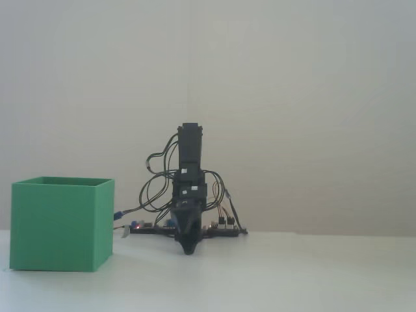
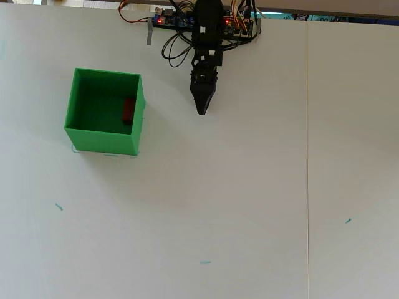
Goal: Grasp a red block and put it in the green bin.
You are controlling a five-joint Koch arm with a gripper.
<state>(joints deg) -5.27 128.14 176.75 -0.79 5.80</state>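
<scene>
The green bin (image 2: 103,142) stands on the white table at the left in the overhead view, and at the lower left in the fixed view (image 1: 60,224). The red block (image 2: 128,110) lies inside the bin, by its right wall in the overhead view; the bin's walls hide it in the fixed view. My gripper (image 2: 201,109) points down at the table to the right of the bin, well apart from it. Its jaws are together with nothing between them. It also shows in the fixed view (image 1: 188,249), with its tip at the table.
The arm's base with its circuit boards and loose wires (image 2: 187,22) sits at the table's far edge. A thin seam (image 2: 307,156) runs down the table on the right. A few small teal marks (image 2: 205,262) dot the surface.
</scene>
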